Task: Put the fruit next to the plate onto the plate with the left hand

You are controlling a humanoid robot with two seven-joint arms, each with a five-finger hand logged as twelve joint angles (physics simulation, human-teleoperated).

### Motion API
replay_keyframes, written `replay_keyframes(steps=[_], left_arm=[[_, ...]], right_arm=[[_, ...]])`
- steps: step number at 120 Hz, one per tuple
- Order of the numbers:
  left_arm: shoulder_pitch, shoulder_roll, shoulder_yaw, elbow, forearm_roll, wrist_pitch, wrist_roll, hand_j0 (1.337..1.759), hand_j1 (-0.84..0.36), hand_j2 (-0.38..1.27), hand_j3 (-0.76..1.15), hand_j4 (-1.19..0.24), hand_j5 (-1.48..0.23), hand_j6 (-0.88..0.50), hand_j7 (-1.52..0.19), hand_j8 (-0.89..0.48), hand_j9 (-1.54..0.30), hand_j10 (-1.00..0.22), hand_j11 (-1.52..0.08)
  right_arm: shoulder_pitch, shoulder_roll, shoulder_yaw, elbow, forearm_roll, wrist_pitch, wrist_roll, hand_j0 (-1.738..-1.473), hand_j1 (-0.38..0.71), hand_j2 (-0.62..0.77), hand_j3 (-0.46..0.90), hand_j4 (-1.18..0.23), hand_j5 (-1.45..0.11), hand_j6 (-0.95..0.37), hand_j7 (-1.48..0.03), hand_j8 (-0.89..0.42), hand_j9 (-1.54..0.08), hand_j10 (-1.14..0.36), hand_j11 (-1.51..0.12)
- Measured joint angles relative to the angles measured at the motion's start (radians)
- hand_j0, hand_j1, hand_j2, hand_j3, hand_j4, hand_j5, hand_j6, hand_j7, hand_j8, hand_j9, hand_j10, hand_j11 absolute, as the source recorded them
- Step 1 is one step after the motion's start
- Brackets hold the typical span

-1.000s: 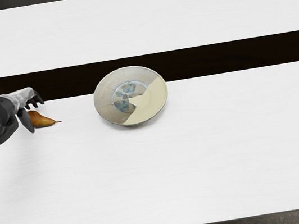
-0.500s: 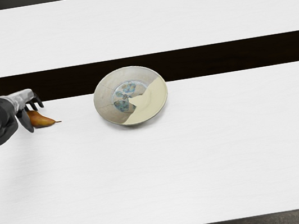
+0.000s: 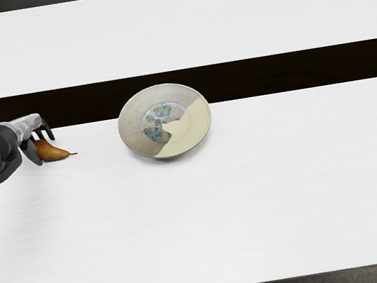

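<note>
A wide white surface (image 3: 254,195) lies under a dark band behind. My left robot hand (image 3: 33,135) comes in at the left edge, touching the fat end of the fruit (image 3: 55,153), a brown pear lying flat on the surface. Its long axis runs straight out from the robot hand, stem toward the plate (image 3: 196,122). I cannot tell whether I have hold of it. The plate stands well beyond the stem, so I judge the carry goes that way.
</note>
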Motion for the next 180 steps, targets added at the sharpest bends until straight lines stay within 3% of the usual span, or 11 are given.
replay_keyframes(steps=[180], left_arm=[[0.002,0.014,-0.003,-0.009,-0.015,-0.016,0.001,1.656,-0.34,0.28,0.00,-0.65,-0.86,-0.52,-0.86,-0.57,-0.87,-0.65,-0.87]], right_arm=[[0.000,0.000,0.000,0.000,0.000,0.000,0.000,-1.658,-0.31,-0.01,0.00,-0.03,-0.04,-0.03,-0.04,-0.03,-0.04,-0.03,-0.04]])
